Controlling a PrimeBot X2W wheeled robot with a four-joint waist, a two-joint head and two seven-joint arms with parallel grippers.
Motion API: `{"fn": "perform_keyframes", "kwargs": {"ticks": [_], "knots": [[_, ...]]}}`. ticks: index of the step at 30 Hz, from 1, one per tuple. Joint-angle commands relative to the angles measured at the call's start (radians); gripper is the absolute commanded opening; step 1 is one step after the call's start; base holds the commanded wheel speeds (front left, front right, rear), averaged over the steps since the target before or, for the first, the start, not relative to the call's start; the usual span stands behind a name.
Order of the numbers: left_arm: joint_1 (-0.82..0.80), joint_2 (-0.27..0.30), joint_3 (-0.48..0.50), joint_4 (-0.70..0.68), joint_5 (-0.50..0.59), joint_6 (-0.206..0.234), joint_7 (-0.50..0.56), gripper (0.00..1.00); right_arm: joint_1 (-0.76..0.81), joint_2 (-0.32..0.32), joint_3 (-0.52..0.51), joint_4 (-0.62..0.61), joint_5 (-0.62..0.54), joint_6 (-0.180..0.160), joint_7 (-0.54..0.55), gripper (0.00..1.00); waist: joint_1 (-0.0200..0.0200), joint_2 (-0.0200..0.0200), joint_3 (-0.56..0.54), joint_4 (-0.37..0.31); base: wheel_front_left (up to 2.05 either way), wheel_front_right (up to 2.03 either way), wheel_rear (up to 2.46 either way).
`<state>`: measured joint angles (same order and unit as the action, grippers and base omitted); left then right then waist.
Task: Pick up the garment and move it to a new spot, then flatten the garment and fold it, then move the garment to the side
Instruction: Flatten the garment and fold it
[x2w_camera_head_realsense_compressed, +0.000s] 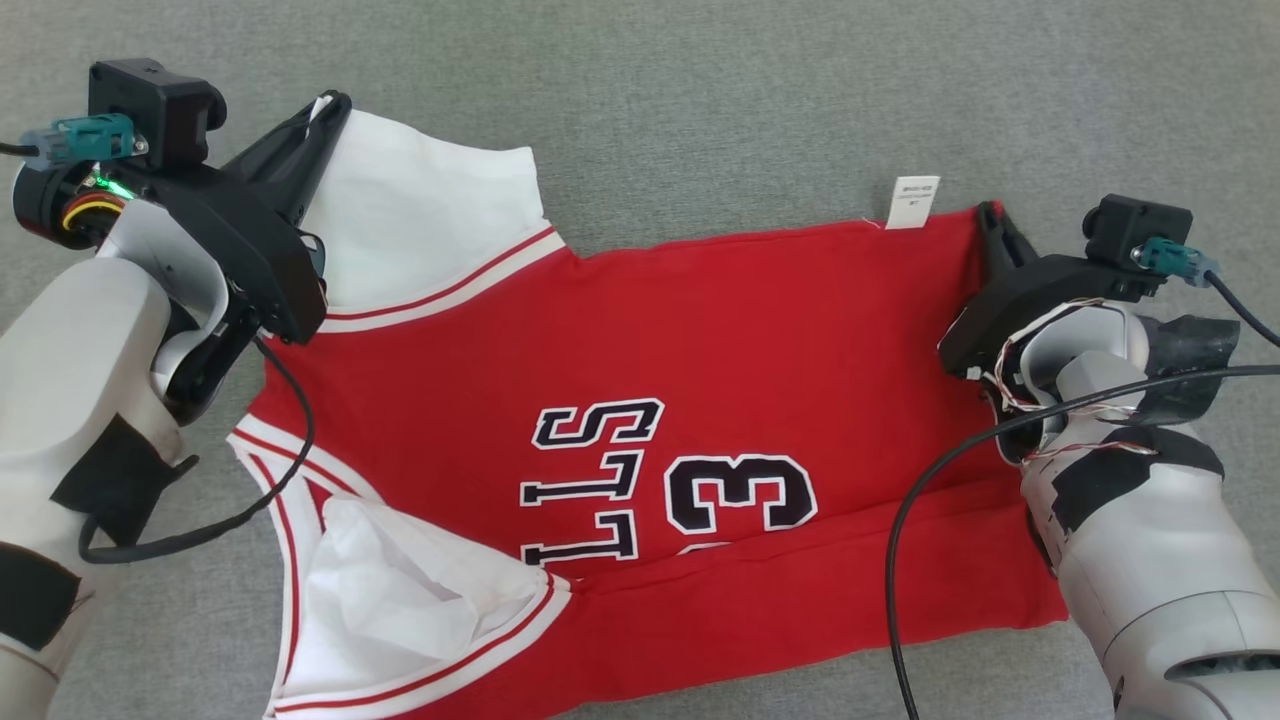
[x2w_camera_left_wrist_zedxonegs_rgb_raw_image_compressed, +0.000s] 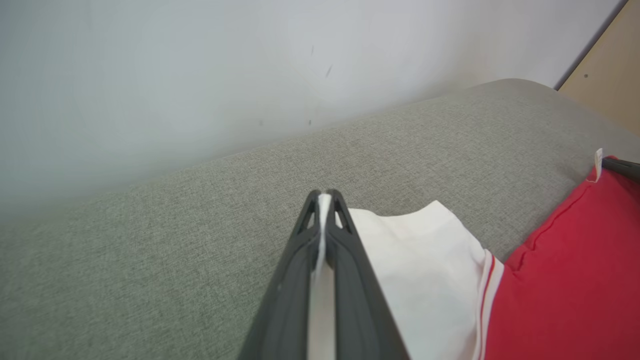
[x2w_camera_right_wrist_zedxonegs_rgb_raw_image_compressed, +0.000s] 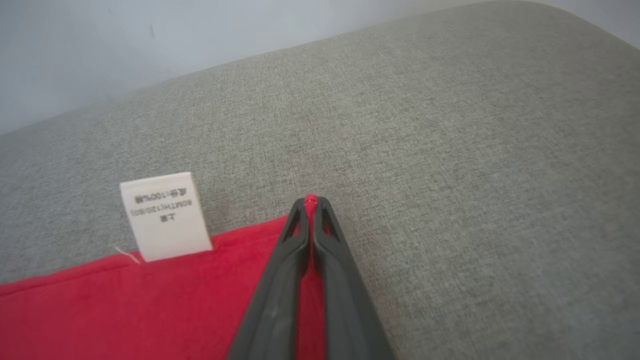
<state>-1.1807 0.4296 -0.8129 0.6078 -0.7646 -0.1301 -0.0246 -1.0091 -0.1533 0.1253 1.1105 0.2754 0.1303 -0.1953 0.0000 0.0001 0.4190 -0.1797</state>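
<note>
The garment (x2w_camera_head_realsense_compressed: 650, 370) is a red jersey with white sleeves and trim, black lettering and a "3", spread across grey upholstery with its near edge folded over. My left gripper (x2w_camera_head_realsense_compressed: 328, 103) is shut on the white sleeve at the far left corner; white cloth shows pinched between the fingers (x2w_camera_left_wrist_zedxonegs_rgb_raw_image_compressed: 326, 197). My right gripper (x2w_camera_head_realsense_compressed: 990, 210) is shut on the red hem corner at the far right, and a sliver of red cloth sits between its tips (x2w_camera_right_wrist_zedxonegs_rgb_raw_image_compressed: 311, 200). A white care label (x2w_camera_right_wrist_zedxonegs_rgb_raw_image_compressed: 165, 216) sticks out of the hem just left of that grip.
The grey cushion surface (x2w_camera_head_realsense_compressed: 700, 100) stretches beyond the jersey toward a pale wall (x2w_camera_left_wrist_zedxonegs_rgb_raw_image_compressed: 200, 75). A wooden panel (x2w_camera_left_wrist_zedxonegs_rgb_raw_image_compressed: 607, 75) stands at the far right of the left wrist view. Black cables (x2w_camera_head_realsense_compressed: 920, 520) from both arms hang over the jersey.
</note>
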Motion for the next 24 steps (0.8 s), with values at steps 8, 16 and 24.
{"fn": "perform_keyframes", "kwargs": {"ticks": [8,16,24], "knots": [[0.061,0.002,-0.012,-0.026,-0.034,0.001,-0.07,0.0,0.04,-0.002,0.005,0.006,-0.026,0.001,-0.064,0.0,0.0,-0.0001,-0.061,0.027,0.0,0.0,0.0],[0.178,0.041,-0.015,-0.136,-0.042,0.018,-0.127,0.0,0.193,-0.032,0.049,-0.166,0.052,0.001,-0.07,0.0,0.0,-0.0001,-0.129,0.045,0.0,0.0,0.0],[0.353,0.106,-0.019,-0.343,-0.038,0.093,-0.178,0.0,0.365,-0.076,0.104,-0.343,0.178,0.001,-0.07,0.0,0.0,-0.0001,-0.174,0.06,0.0,0.0,0.0]]}}
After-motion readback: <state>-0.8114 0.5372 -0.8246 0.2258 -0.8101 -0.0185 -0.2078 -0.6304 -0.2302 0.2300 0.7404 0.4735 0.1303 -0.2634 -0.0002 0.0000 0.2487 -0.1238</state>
